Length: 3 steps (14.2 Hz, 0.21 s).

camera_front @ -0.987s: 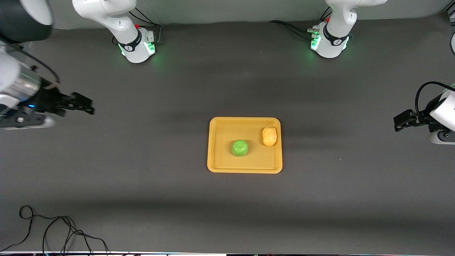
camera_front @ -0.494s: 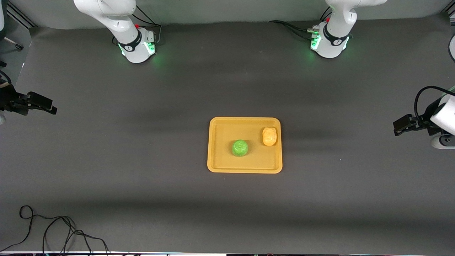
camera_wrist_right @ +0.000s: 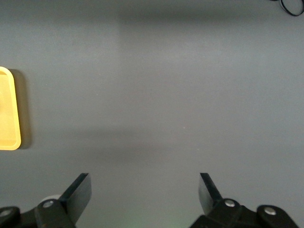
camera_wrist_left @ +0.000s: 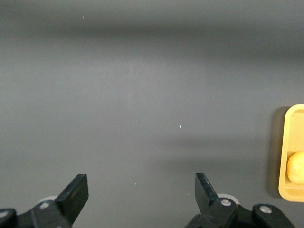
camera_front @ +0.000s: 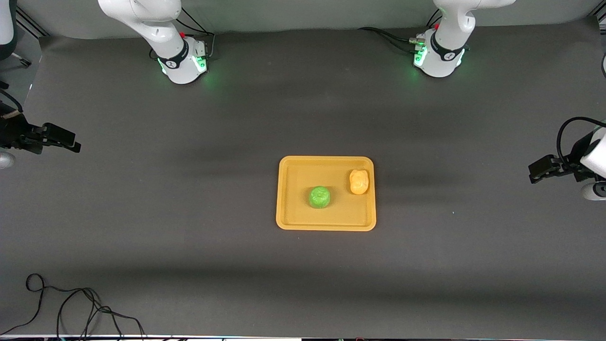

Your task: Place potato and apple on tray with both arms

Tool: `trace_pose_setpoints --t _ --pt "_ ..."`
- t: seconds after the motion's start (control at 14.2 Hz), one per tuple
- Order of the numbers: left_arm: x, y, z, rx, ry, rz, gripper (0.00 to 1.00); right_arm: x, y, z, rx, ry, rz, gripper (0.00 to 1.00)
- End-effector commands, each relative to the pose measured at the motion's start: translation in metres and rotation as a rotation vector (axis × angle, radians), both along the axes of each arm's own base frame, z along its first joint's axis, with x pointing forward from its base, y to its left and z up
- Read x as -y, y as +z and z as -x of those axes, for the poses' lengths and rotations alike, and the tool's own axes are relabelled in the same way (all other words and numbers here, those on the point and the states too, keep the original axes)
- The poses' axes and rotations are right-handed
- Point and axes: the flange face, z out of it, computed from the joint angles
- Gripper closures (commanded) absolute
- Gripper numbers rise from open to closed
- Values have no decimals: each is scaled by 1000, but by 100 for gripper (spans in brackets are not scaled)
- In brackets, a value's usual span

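Apple (camera_front: 320, 197) and potato (camera_front: 359, 182) both lie on the tray (camera_front: 325, 225), apart, potato by the rim toward the left arm's end; task looks done. Left gripper (camera_wrist_left: 141, 194) and right gripper (camera_wrist_right: 144, 192) hang spread and empty over bare table at their own ends. Both fruits likely light, rigid, prone to roll; grip across the middle

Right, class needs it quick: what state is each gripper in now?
Left gripper: open, empty, over bare table toward the left arm's end.
Right gripper: open, empty, over bare table toward the right arm's end.
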Motion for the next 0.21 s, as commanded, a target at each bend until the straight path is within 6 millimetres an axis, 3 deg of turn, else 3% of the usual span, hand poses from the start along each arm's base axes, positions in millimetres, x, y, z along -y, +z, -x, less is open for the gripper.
trace_pose_setpoints --t 0.0,0.14 --pt "6 1 1 4 25 71 1 -3 2 2 11 -16 25 0" --pt "9 -1 10 -72 10 67 1 -3 2 2 10 -16 25 0"
